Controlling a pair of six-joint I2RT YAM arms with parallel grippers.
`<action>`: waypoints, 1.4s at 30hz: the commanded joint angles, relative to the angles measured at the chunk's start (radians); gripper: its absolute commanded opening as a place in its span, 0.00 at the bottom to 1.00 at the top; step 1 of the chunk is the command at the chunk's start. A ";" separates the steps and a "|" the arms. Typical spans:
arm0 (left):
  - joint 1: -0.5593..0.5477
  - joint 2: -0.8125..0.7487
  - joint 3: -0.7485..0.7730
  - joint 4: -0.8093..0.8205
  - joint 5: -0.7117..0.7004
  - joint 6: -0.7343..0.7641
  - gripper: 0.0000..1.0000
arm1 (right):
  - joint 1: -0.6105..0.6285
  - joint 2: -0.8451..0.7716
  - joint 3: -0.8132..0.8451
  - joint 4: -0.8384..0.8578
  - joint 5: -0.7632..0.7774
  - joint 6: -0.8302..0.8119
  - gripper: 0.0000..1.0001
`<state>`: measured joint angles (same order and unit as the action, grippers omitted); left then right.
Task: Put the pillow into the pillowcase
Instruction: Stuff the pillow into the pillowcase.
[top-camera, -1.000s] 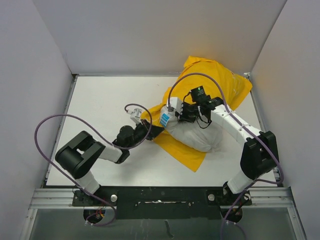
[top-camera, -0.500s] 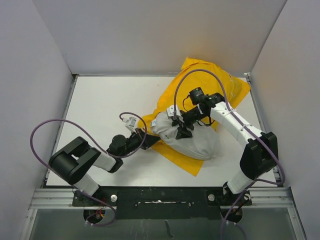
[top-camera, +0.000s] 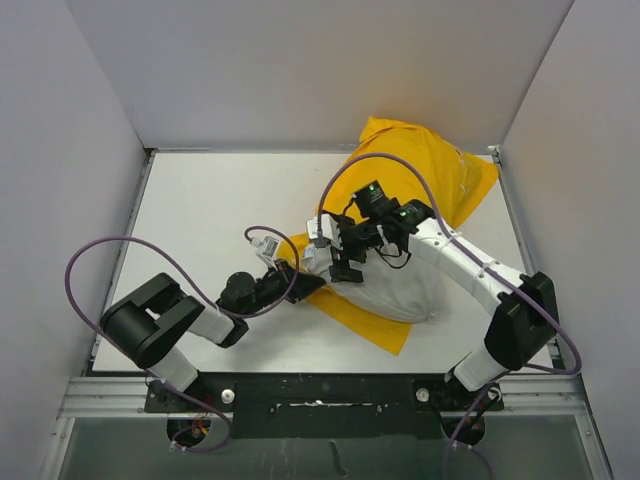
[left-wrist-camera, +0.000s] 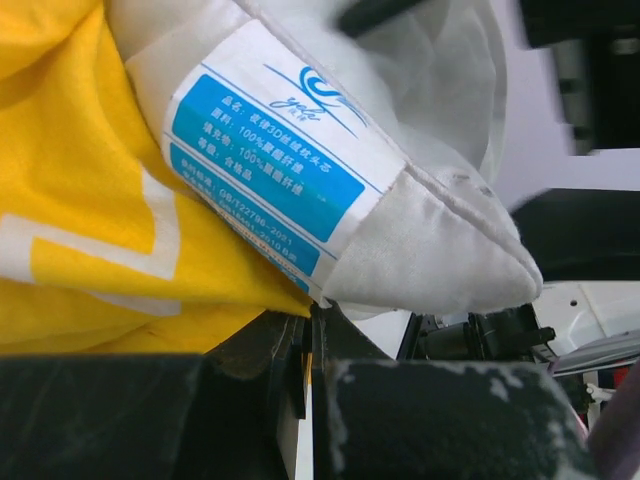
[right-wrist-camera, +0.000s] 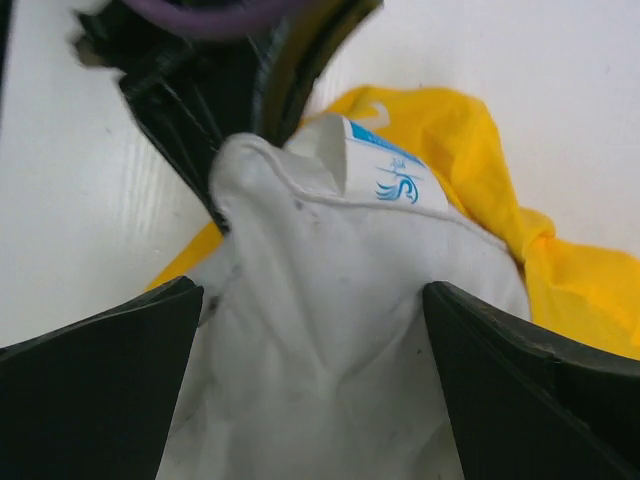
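Blue-white tag (left-wrist-camera: 270, 170) on pillow (left-wrist-camera: 430, 250): Chinese print, "100%", "GB/T22796".

White table (top-camera: 200, 205) between plain grey walls (top-camera: 300, 70)

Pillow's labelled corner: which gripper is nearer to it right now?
Left. The left gripper sits right at the labelled corner of the pillow, apparently shut on the pillowcase edge. The right gripper straddles the pillow farther back, fingers spread wide.

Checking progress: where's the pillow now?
Top view: the pillow lies right of centre on the pillowcase, under the right gripper, its left corner by the left gripper.
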<state>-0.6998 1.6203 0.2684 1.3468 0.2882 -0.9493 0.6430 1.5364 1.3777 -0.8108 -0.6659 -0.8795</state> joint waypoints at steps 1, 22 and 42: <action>-0.023 -0.123 -0.001 0.007 0.000 0.043 0.00 | -0.002 0.033 -0.080 0.187 0.210 0.108 0.96; -0.070 -0.589 -0.096 -0.465 -0.042 0.181 0.00 | -0.053 0.236 -0.226 0.383 0.554 0.033 0.03; -0.064 -0.396 0.017 -0.047 0.109 0.001 0.00 | -0.136 0.421 -0.088 0.276 -0.046 0.321 0.15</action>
<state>-0.7578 1.1641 0.1627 0.9463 0.2699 -0.8417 0.5491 1.8774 1.2793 -0.4595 -0.6922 -0.6689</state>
